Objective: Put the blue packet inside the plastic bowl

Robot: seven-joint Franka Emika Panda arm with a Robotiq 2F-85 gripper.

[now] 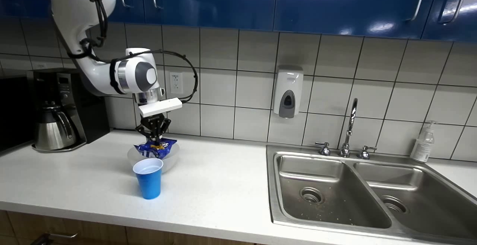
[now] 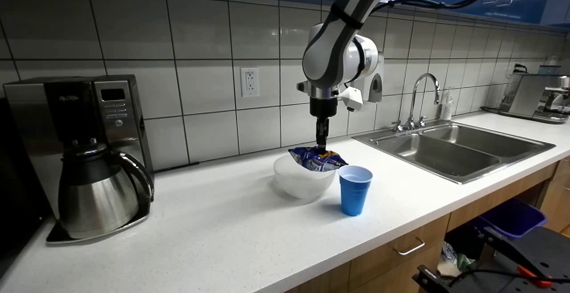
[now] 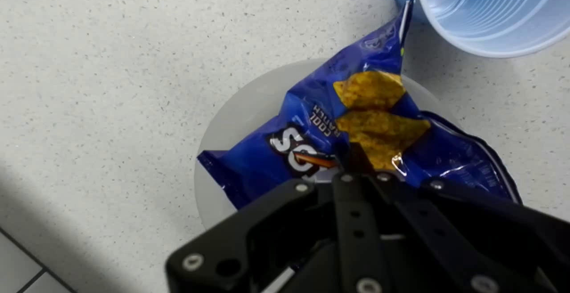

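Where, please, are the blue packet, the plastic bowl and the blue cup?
Blue packet [image 3: 356, 128], wrist view: the printed chips near its middle.
Plastic bowl [image 2: 300, 183], in an exterior view: its pale outer wall.
Blue cup [image 1: 150, 183], in an exterior view: its side, below the rim.

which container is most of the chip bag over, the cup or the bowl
The wide, whitish translucent bowl: most of the blue Cool Ranch chip bag, pinched in the gripper, is over it. The narrower blue cup stands beside it.
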